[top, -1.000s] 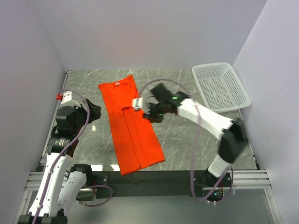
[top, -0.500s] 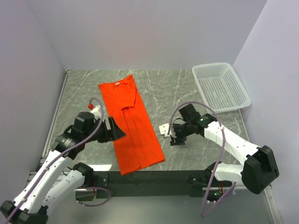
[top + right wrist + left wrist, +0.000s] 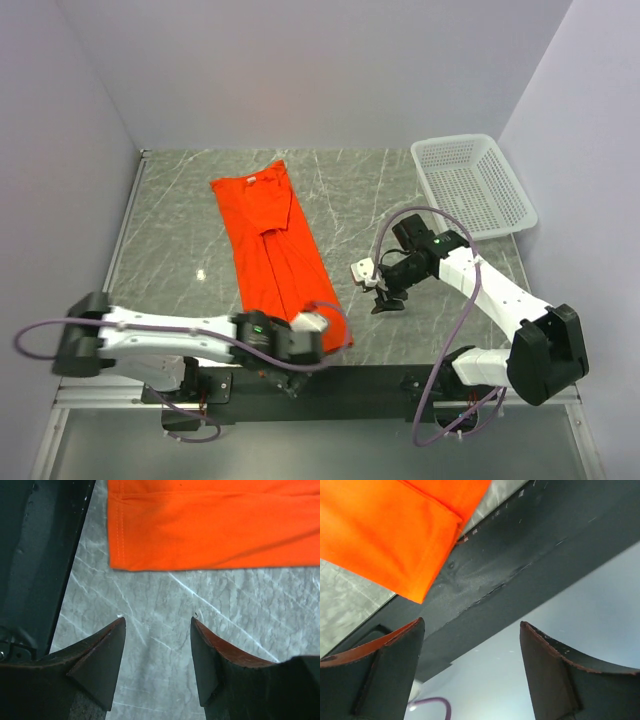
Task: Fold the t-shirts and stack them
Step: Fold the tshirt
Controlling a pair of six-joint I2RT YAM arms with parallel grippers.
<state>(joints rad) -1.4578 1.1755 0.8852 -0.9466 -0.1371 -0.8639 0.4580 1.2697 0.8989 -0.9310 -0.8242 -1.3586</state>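
One orange-red t-shirt [image 3: 280, 260] lies flat on the marble table, folded into a long strip running from the far middle toward the near edge. My left gripper [image 3: 295, 365] is low at the strip's near end, over the dark front rail. In the left wrist view, the left gripper [image 3: 470, 625] is open and empty, with the t-shirt's corner [image 3: 395, 530] above it. My right gripper [image 3: 385, 298] hovers over bare table right of the shirt. In the right wrist view, the right gripper [image 3: 157, 620] is open with nothing in it, a little short of the t-shirt's hem [image 3: 210, 530].
A white mesh basket [image 3: 450, 141] stands at the far right corner. The dark front rail [image 3: 520, 545] runs along the near table edge, also seen as the rail [image 3: 40, 555] in the right wrist view. Pale walls close in the left, far and right sides.
The left arm swung from the left side down and across to the shirt's near end. The right gripper left the shirt, moved right and nearer, and opened.
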